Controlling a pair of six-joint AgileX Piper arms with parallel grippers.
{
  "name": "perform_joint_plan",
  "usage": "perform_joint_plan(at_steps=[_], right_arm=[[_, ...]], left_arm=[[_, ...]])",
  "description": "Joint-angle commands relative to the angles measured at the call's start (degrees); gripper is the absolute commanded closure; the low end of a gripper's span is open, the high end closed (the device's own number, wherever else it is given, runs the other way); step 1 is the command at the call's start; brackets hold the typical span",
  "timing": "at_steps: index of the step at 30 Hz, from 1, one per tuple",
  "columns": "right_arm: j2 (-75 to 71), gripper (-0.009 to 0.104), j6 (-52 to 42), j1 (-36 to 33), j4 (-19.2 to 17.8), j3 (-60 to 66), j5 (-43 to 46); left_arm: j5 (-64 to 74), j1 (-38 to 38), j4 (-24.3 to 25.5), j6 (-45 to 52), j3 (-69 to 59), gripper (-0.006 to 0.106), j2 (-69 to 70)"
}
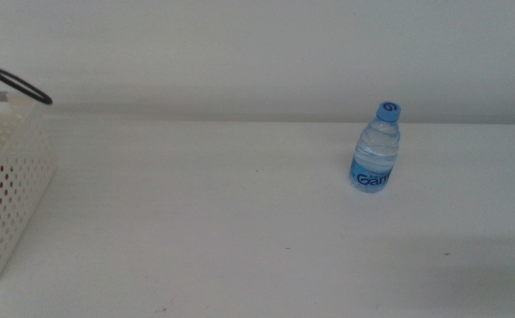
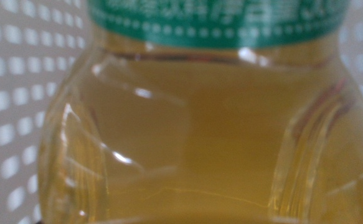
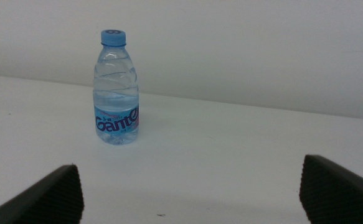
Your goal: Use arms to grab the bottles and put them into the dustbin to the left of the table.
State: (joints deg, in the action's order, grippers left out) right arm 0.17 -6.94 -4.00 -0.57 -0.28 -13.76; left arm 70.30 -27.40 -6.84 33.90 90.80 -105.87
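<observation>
So, right gripper (image 3: pixel 190 193) first: jaws spread wide, nothing between them, not touching anything. It hovers near the table's front right; in the middle view only a dark sliver of it pokes in at the bottom right corner. The water bottle (image 3: pixel 116 88) stands upright ahead of it, well apart, blue cap on top, blue label round the lower half.

Left gripper: can't tell if it's open or shut, its jaws aren't visible bc the orange-yellow bottle (image 2: pixel 200 137) fills basically the whole left wrist view, super close and blurry, green label band at one end. Behind it there's the perforated wall of the dustbin (image 2: pixel 7 106).

Room-wise: the table (image 1: pixel 222 221) is wide and white, tons of open space around the water bottle on every side. Dustbin sits at the table's left edge, w/ something red showing thru the holes, too hidden to ID. A black cable (image 1: pixel 14 86) loops above the bin.

Count: 1 water bottle on the table, 1 orange-yellow bottle at the bin, 1 dustbin.
</observation>
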Motion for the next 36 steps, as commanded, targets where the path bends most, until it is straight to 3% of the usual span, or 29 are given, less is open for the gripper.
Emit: perform_joint_plan(at_steps=[1,5,9,12,13,17,23,27,32,36], right_arm=[[-2.19,0.003,-0.47,0.41,-0.12,2.45,0.19],[-2.19,0.003,-0.47,0.41,-0.12,2.45,0.19],[-2.19,0.003,-0.47,0.41,-0.12,2.45,0.19],[-2.19,0.003,-0.47,0.41,-0.12,2.45,0.19],[-2.19,0.003,-0.47,0.41,-0.12,2.45,0.19],[-2.19,0.003,-0.47,0.41,-0.12,2.45,0.19],[-2.19,0.003,-0.47,0.41,-0.12,2.45,0.19],[-2.19,0.003,-0.47,0.41,-0.12,2.45,0.19],[-2.19,0.003,-0.47,0.41,-0.12,2.45,0.19],[-2.19,0.003,-0.47,0.41,-0.12,2.45,0.19]], left_arm=[[4.55,-0.02,-1.22,-0.8,0.83,0.102,-1.4],[4.84,-0.02,-1.13,-0.8,0.62,0.098,-3.34],[4.84,-0.02,-1.39,0.71,0.62,0.084,-3.6],[4.84,-0.02,-1.17,0.71,0.62,0.061,-3.6],[4.84,-0.02,-0.53,0.71,0.62,0.041,-3.6],[4.84,0.08,-0.56,-0.06,1.01,0.006,-1.87],[4.84,3.13,-0.52,-4.09,1.12,0.007,8.07],[4.96,7.62,-3.14,-7.95,-0.08,0.007,17.53],[2.97,16.56,-7.5,-8.71,-5.28,0.007,28.46],[-3.08,26.91,-6.46,-8.44,-12.26,0.007,39.06]])
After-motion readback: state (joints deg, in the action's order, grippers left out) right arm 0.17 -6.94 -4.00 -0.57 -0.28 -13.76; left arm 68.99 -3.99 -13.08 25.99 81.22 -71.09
